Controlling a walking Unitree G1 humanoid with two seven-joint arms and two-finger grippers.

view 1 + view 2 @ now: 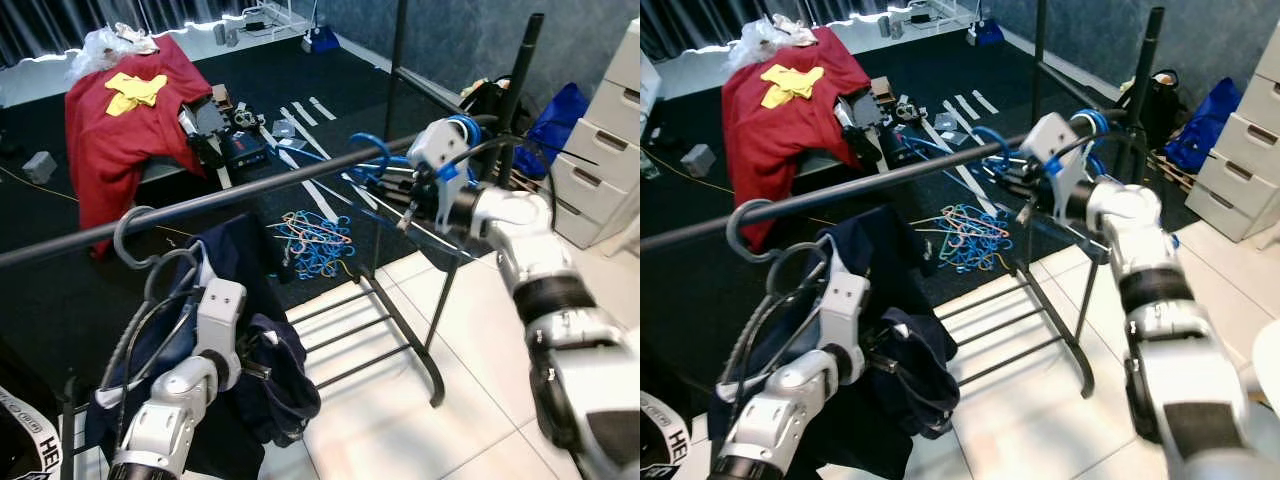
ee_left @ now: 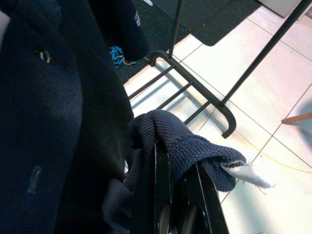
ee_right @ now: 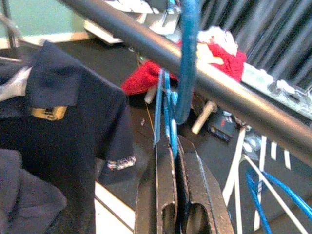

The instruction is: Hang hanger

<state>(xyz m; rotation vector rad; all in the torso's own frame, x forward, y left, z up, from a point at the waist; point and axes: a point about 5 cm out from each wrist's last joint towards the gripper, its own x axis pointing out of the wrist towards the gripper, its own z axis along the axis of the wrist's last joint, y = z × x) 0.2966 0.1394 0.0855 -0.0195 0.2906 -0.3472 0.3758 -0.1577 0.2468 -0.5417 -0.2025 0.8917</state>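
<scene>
A dark rail (image 1: pixel 250 190) crosses in front of me at chest height. A grey hanger's hook (image 1: pixel 128 238) sits on it at the left, carrying a navy shirt (image 1: pixel 225 260). My left gripper (image 2: pixel 168 161) is low beside that shirt, shut on a fold of its navy fabric (image 2: pixel 185 141). My right gripper (image 3: pixel 173 146) is raised at the rail's right part, shut on a blue hanger (image 3: pixel 165 107). The blue hanger's hook (image 3: pixel 187 58) curves over the rail (image 3: pixel 229 97).
The rack's black floor bars (image 1: pixel 400 345) lie on white tiles below me. A heap of coloured hangers (image 1: pixel 315 240) lies on the dark carpet behind the rail. A red-covered object (image 1: pixel 125 125) is far left, white drawers (image 1: pixel 605 150) and a blue bag (image 1: pixel 555 120) are at the right.
</scene>
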